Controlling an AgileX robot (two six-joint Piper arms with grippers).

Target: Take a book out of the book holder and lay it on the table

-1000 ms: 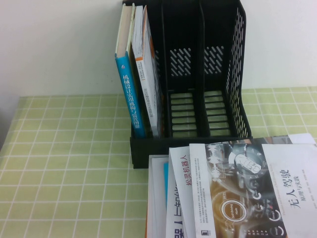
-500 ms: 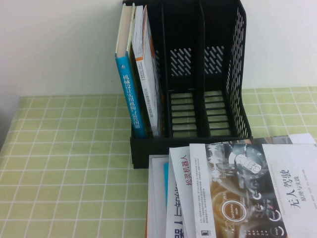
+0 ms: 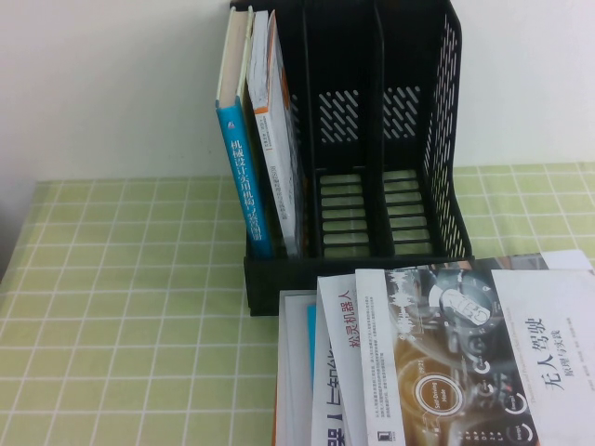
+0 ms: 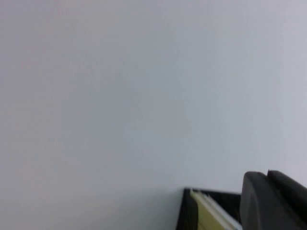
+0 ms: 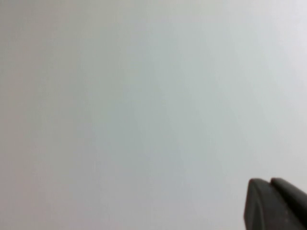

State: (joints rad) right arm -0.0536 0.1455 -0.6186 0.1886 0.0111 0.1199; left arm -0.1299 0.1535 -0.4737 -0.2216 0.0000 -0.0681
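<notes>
**Standing books wait in the holder's left slot**

Crowding the near tabletop (image 3: 112,307), a fan of flat books (image 3: 437,362) butts against the black book holder (image 3: 372,149). In its leftmost compartment stand a blue-spined book (image 3: 244,177) and a white book (image 3: 277,158), upright. Left hand (image 4: 271,201) and right hand (image 5: 273,203) each show only a dark edge against the wall; both are closed.

1. Little of the robot's body showed: no arm appeared in the high view.
2. In the left wrist view, the left gripper (image 4: 274,201) was a matte black, rounded block with one straight seam down it.
3. The right gripper (image 5: 276,205) looked the same in the right wrist view: dark, smooth, unmarked, round-cornered.
</notes>
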